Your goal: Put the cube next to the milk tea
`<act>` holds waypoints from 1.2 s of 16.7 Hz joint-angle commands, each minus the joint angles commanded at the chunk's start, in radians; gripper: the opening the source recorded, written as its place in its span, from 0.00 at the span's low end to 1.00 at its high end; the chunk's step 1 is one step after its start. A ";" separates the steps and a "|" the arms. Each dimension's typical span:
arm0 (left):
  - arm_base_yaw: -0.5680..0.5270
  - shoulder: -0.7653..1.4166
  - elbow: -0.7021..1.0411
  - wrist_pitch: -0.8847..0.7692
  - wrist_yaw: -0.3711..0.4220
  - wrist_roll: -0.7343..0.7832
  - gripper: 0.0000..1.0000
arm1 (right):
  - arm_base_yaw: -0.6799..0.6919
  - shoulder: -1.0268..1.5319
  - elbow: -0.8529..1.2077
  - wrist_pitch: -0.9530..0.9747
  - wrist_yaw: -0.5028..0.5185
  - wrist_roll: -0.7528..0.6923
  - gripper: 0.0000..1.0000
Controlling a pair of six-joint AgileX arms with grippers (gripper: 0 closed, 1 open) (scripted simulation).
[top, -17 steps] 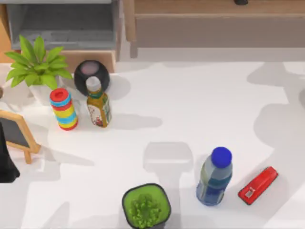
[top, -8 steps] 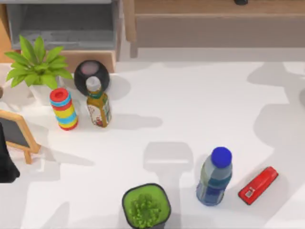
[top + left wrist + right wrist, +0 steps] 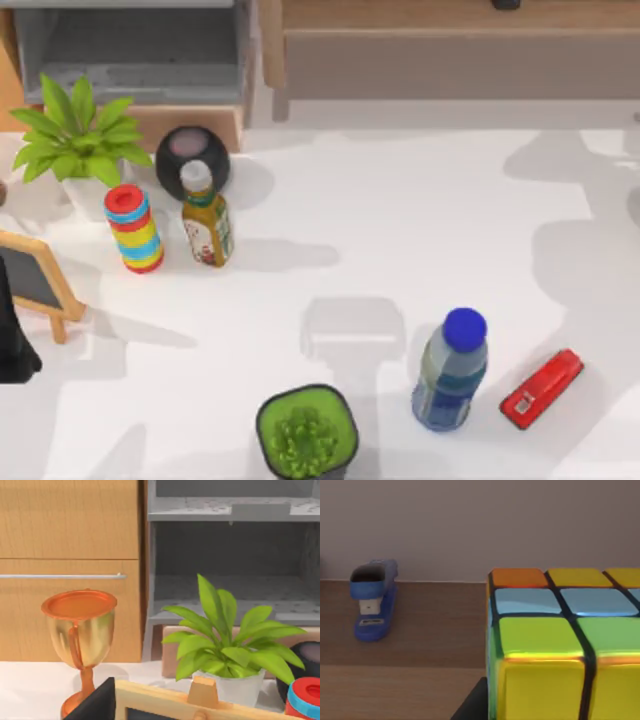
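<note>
The cube (image 3: 560,645) sits close before the right wrist camera in front of a wooden surface, near a blue stapler (image 3: 372,600); whether any gripper holds it cannot be told. Rigid, light and smooth-faced, it likely suits a grasp across opposite flat sides. The milk tea (image 3: 206,218) stands near the table's left edge.

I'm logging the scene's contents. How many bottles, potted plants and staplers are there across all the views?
Bottles: 2, the milk tea and the blue-capped bottle.
Potted plants: 2, the leafy plant and the dark-potted plant.
Staplers: 2, the red stapler and the blue stapler.
Total: 6.
</note>
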 joint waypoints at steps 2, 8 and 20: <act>0.000 0.000 0.000 0.000 0.000 0.000 1.00 | -0.001 -0.001 0.009 -0.020 0.005 0.001 0.00; 0.000 0.000 0.000 0.000 0.000 0.000 1.00 | -0.008 0.003 0.017 -0.035 0.019 0.005 0.00; 0.000 0.000 0.000 0.000 0.000 0.000 1.00 | 0.329 -0.190 0.287 -0.832 0.201 -0.083 0.00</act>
